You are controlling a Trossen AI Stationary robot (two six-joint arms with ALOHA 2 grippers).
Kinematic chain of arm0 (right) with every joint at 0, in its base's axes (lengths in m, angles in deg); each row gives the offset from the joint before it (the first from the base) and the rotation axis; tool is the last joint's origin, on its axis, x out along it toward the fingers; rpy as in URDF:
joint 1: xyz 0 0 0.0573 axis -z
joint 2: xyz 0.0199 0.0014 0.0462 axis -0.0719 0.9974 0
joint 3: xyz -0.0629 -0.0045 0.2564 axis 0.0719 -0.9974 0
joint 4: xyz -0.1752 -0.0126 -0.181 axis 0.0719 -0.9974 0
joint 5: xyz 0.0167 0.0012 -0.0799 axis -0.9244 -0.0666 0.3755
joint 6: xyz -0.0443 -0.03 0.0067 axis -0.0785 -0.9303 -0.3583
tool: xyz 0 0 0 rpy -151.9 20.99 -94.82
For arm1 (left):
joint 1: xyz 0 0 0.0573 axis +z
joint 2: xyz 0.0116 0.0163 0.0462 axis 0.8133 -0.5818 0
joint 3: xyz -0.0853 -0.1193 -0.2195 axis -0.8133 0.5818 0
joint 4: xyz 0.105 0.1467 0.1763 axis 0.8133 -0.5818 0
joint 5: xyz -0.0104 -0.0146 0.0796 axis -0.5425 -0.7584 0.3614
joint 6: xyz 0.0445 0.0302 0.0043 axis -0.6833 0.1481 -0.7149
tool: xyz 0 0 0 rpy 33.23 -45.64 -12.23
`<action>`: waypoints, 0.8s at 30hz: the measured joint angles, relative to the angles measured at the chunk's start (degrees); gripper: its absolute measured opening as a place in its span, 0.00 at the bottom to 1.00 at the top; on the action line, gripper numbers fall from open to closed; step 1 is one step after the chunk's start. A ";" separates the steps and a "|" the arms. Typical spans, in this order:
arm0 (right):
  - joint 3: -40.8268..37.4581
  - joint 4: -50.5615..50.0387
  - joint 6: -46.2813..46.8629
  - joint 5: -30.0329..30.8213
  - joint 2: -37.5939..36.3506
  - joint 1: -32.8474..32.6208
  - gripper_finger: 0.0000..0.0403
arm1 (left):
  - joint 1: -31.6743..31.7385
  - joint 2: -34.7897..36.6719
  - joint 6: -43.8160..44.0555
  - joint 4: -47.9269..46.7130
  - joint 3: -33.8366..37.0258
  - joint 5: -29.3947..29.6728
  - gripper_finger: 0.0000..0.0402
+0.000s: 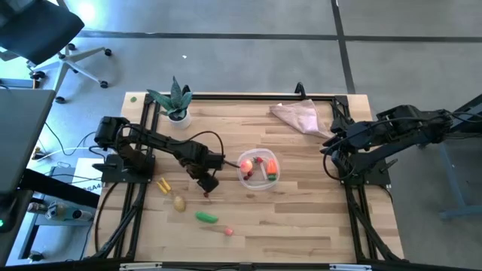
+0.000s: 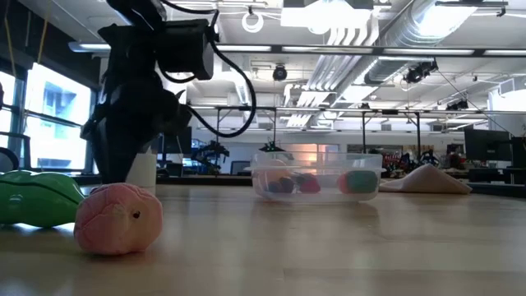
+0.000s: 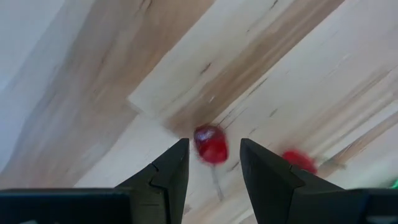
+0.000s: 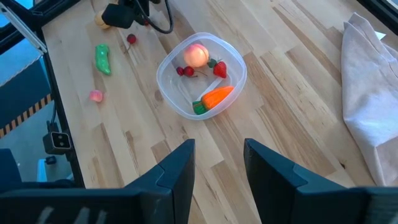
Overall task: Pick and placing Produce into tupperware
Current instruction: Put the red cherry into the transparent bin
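My left gripper (image 1: 208,185) points down at the table just left of the tupperware (image 1: 258,170), a round clear tub. It is open (image 3: 214,144). A small dark-red cherry (image 3: 211,147) lies on the wood just beyond the gap between its fingertips, and a second red bit (image 3: 299,160) lies beside it. The tub holds a pink-red round piece (image 4: 197,55), an orange carrot (image 4: 216,96) and small red bits. A yellow piece (image 1: 162,184), a beige potato (image 1: 179,202), a green pod (image 1: 207,217) and a pink piece (image 1: 228,231) lie on the table. My right gripper (image 4: 219,144) waits open at the table's right side.
A green leafy plant in a white pot (image 1: 178,104) stands at the far left. A pinkish-beige cloth (image 1: 297,117) lies at the far edge, right of centre. Black frame rails (image 1: 143,188) run along both sides. Bare wood lies between the tub and the right arm.
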 joint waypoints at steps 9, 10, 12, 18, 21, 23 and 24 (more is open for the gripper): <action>-0.01 0.32 0.01 0.00 0.02 0.00 0.32 | -0.02 0.00 0.10 0.47 0.72 -0.15 0.33; -0.02 0.32 0.00 0.00 0.02 0.00 0.32 | -0.02 0.00 0.05 0.49 0.72 -0.14 0.33; -0.02 0.32 0.02 -0.01 0.01 0.00 0.32 | -0.02 0.00 0.03 0.91 0.72 -0.13 0.33; -0.02 0.34 0.02 -0.02 0.00 0.00 0.32 | -0.02 0.00 0.03 1.40 0.72 0.04 0.33; -0.02 0.35 0.01 -0.01 0.00 0.00 0.32 | -0.02 0.00 0.05 1.46 0.72 0.04 0.33; -0.02 0.35 0.00 0.00 0.02 0.00 0.32 | 0.00 0.00 0.17 1.46 0.72 0.05 0.33; -0.02 0.35 0.02 -0.02 0.02 0.00 0.32 | 0.08 0.00 0.20 1.46 0.72 0.04 0.33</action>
